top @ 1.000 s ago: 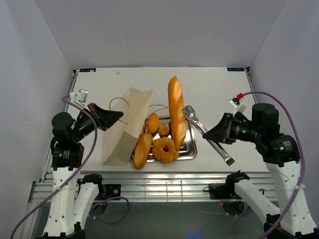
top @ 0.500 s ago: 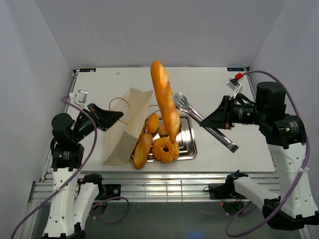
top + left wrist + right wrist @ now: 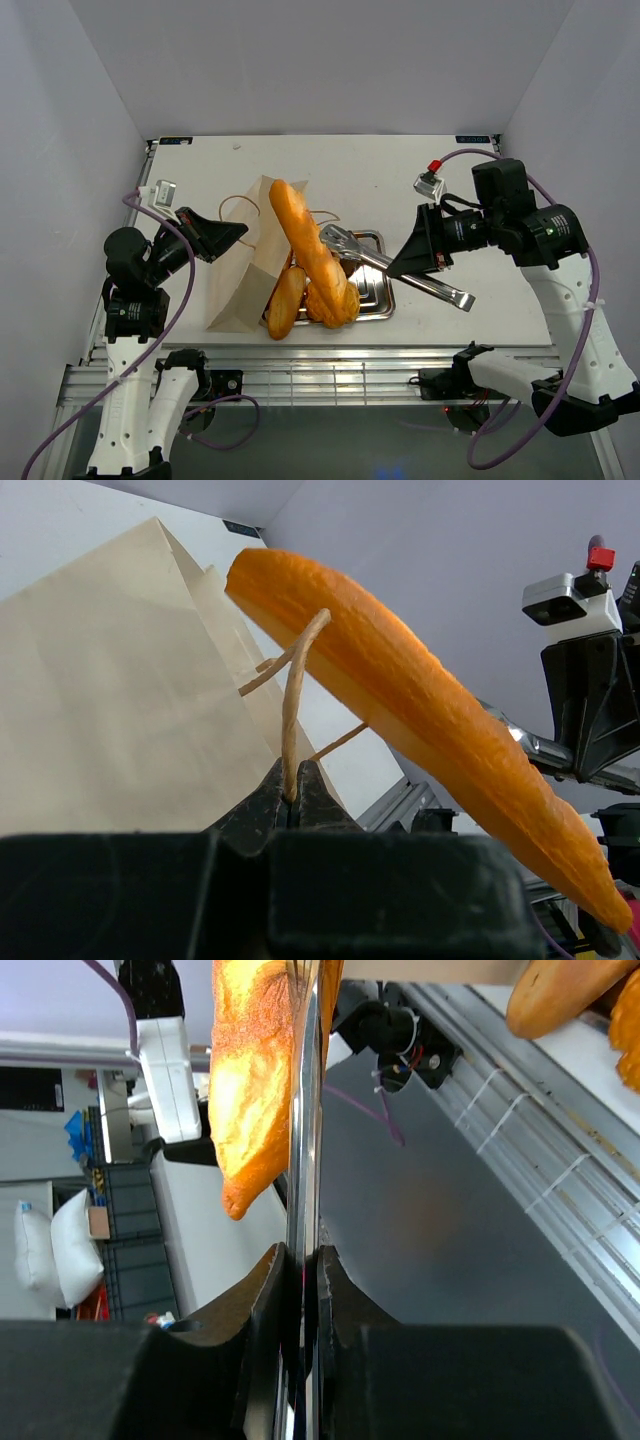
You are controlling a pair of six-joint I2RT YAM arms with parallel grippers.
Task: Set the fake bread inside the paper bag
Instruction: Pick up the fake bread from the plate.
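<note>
Barely begun: the right claw [image 3: 402, 268], clamped on the tongs [image 3: 440, 290], holds one baguette [image 3: 305, 245] beyond its tips, near the mouth of the paper bag [image 3: 250, 270]. The left claw [image 3: 291, 798] pinches the bag's cord handle [image 3: 292, 705]. Other loaves [image 3: 285, 303] wait on the tray [image 3: 378, 300].

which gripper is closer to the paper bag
Left. The left gripper pinches the paper bag by its cord handle; the right gripper holds the tongs beyond the tray.

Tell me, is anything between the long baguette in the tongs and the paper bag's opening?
Nothing solid shows. Only the cord handle of the paper bag, pinched in the left hand, crosses in front of the baguette.
</note>
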